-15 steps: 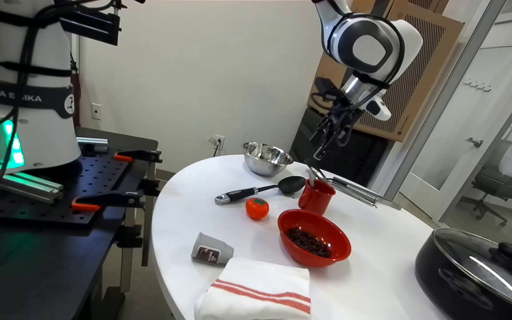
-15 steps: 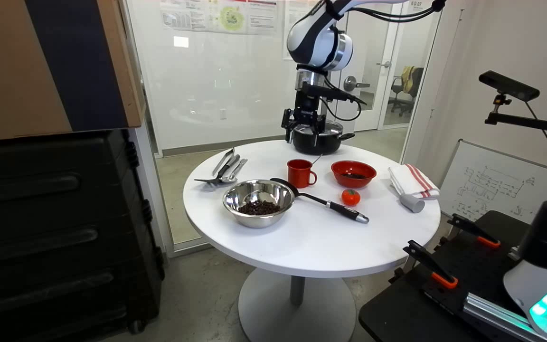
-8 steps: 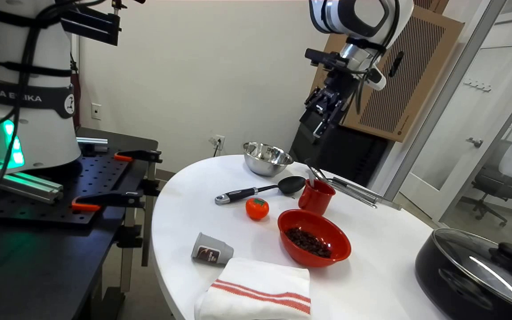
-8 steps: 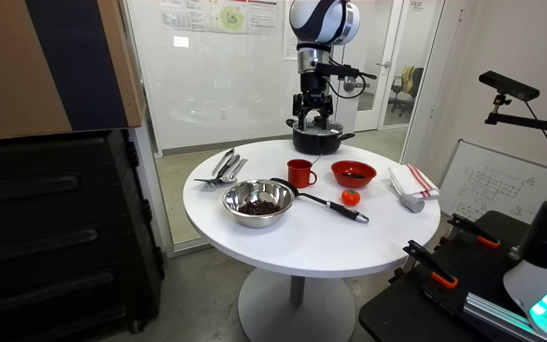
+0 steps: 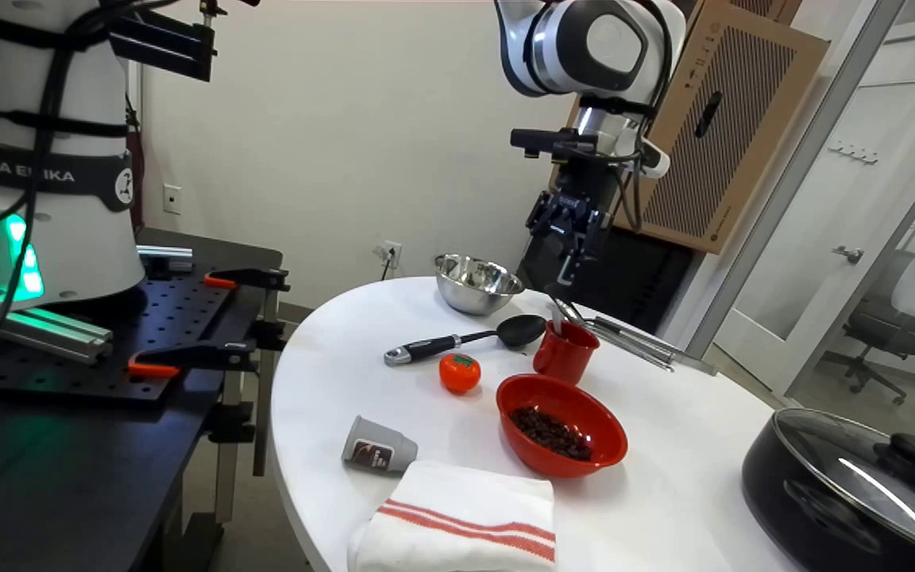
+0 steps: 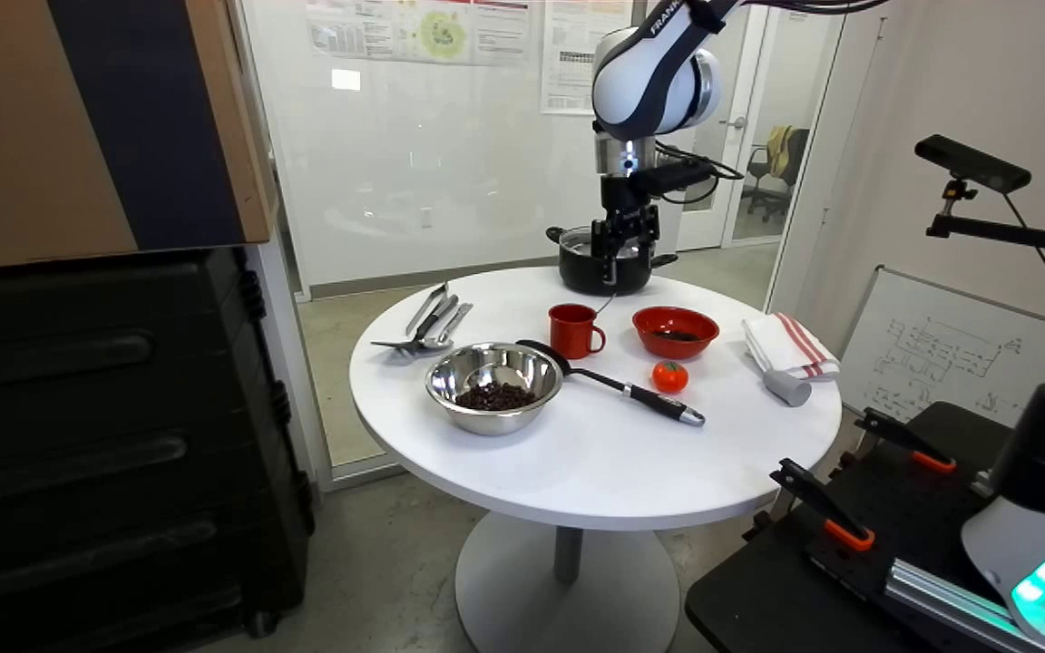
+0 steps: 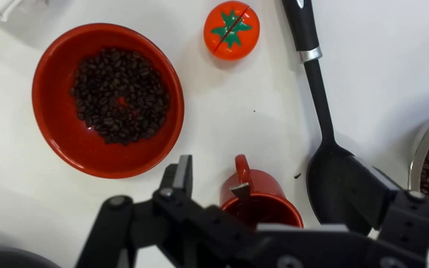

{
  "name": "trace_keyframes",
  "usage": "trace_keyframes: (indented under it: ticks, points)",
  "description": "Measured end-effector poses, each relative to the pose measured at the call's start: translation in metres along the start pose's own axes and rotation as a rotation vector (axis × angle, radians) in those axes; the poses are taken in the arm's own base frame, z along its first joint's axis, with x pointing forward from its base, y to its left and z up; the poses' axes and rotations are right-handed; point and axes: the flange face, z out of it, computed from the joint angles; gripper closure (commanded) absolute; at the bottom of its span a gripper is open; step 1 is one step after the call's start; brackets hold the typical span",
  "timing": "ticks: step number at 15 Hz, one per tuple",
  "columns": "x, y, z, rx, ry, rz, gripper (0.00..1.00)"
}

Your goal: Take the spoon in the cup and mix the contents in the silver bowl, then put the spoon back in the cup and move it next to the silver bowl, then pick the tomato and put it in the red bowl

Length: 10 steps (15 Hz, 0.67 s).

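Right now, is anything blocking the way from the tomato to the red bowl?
Nothing visible stands between the tomato and the red bowl. The black serving spoon lies on the tomato's other side, away from the bowl.

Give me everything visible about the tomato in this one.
The tomato is a small, glossy red-orange ball, looking like a plastic or painted toy. A green star-shaped leaf mark crowns it, and a straight seam crosses it, the halves closed together. It rests on the white table between the red bowl and the serving spoon's handle, touching neither; nothing grips it.
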Motion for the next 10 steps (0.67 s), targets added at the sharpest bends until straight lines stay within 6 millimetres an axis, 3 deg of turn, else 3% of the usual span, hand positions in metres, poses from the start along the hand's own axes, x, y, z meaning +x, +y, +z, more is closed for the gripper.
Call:
trace_keyframes:
  ticks: [5,10]
  points:
    - [0.0,0.0,-0.005,-0.001,0.009,0.001,0.0]
    - [0.001,0.006,0.016,0.003,-0.004,0.002,0.0]
